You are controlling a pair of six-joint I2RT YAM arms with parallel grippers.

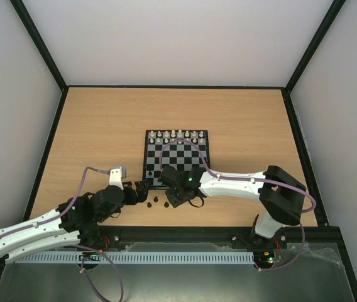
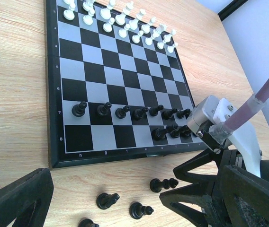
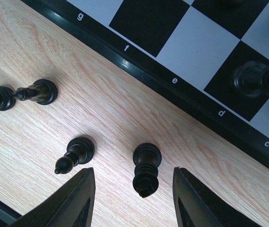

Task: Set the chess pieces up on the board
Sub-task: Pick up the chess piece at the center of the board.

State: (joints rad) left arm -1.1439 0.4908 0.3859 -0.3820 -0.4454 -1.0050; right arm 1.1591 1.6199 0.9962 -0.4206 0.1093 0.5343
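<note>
Right gripper (image 3: 133, 184) low over one dark piece (image 3: 146, 168) on the table (image 3: 40, 142), just off the board (image 3: 172, 82)

Its two fingers stand apart, one on each side of that piece, with a gap both ways, so it grips nothing; the piece sits on the wood near the board's black edge, by the letters e and f; three more dark chess pieces are on the table close by, one (image 3: 75, 156) just beside it and two (image 3: 37, 91) a bit further off; the left gripper (image 2: 108, 185) is spread wide with nothing in it, near those loose pieces; on the board a line of dark pawns (image 2: 121, 111) stands on row 7, with a few dark pieces (image 2: 173, 131) on row 8; the white pieces (image 2: 120, 19) fill the far rows.
</note>
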